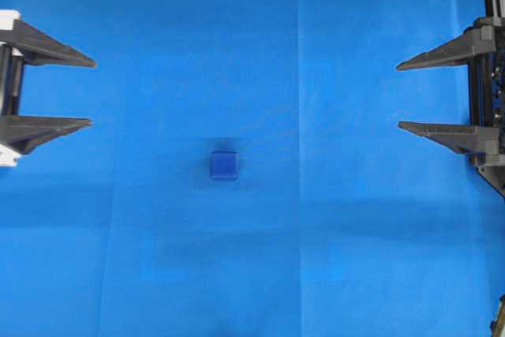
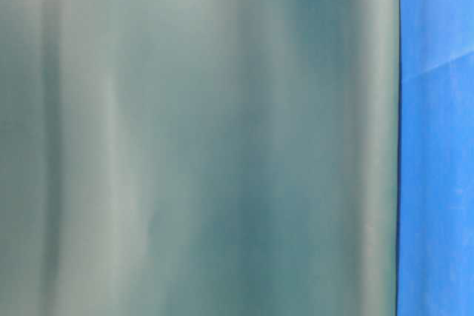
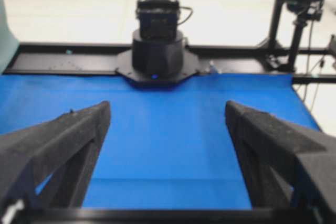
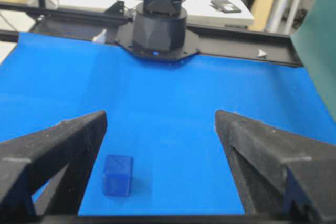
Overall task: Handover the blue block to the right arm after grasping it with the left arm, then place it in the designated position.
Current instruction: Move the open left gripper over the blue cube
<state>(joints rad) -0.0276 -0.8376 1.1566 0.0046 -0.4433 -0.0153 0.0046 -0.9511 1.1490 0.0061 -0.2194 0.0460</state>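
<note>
At the middle of the blue cloth (image 1: 260,37) sat the blue block (image 1: 224,165), alone and untouched, roughly midway between the two arms so either could reach it. To its left, well apart, the left arm (image 1: 91,91) was already moving at the cloth's edge with its fingers spread wide and nothing between them, presumably readied for the first grasp. Opposite, the right arm (image 1: 398,95) (the all-black one) stood equally far back, fingers just as wide and empty, likely kept clear until the handover. No marked placement spot showed on the cloth.
</note>
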